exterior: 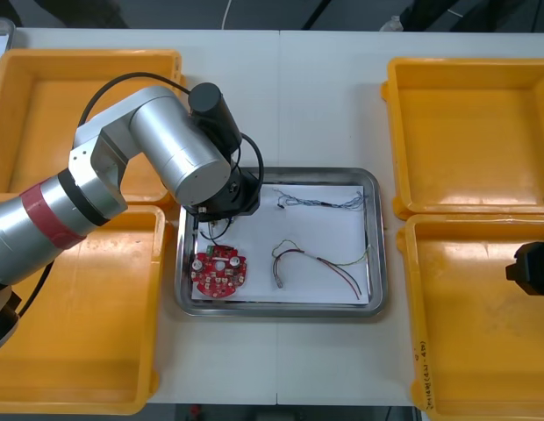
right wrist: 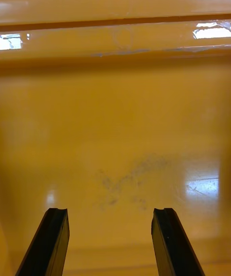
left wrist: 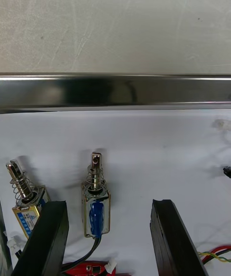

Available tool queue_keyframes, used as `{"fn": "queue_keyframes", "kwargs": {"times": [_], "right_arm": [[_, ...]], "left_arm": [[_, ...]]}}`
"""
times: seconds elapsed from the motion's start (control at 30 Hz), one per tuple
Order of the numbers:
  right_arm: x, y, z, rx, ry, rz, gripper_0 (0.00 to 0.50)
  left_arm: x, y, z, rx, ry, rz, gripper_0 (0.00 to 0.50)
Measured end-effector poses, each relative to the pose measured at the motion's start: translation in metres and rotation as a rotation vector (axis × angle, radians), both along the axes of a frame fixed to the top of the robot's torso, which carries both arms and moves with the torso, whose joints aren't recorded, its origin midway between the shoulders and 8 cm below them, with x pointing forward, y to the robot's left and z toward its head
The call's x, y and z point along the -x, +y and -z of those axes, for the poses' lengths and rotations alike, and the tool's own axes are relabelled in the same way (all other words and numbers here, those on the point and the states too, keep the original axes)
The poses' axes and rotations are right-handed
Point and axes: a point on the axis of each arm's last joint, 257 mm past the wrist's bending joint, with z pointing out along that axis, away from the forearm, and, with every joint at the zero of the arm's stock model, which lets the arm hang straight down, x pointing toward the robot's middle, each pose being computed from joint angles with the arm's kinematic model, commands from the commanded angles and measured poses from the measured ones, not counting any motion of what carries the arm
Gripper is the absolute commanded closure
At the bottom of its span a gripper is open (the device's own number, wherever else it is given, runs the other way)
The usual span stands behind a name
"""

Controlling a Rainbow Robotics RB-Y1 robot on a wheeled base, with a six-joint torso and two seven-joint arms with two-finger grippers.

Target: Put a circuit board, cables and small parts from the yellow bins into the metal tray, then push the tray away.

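Metal tray (exterior: 375, 254), white inside: round red circuit board (exterior: 219, 270), cables (exterior: 320, 263). Left hand (left wrist: 106, 203) spread over tray's left side; its wrist view adds 2 sprung small metal parts (left wrist: 96, 208). Right hand (right wrist: 109, 211) spread over scuffed yellow bin (right wrist: 115, 112) right of tray.

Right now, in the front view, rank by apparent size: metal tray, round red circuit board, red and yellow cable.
1. metal tray
2. red and yellow cable and round red circuit board, unranked: cable spreads wider, board more solid.
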Motion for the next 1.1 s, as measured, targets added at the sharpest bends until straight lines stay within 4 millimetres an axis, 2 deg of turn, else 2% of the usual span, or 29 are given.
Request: {"fn": "queue_keyframes", "kwargs": {"times": [0.47,0.67,0.93,1.1], "right_arm": [[0.002,-0.006,0.003,-0.021,0.014,0.016,0.000],[0.002,-0.006,0.003,-0.023,0.013,0.014,0.000],[0.002,-0.004,0.003,-0.029,0.013,0.007,0.000],[0.001,-0.001,0.001,-0.035,0.012,-0.006,0.000]], "left_arm": [[0.010,-0.011,-0.014,0.050,0.001,-0.063,0.000],[0.019,-0.008,-0.038,0.038,-0.005,-0.061,0.000],[0.024,0.013,-0.080,0.043,-0.020,-0.099,0.000],[0.028,0.038,-0.102,0.055,0.002,-0.146,0.000]]}}
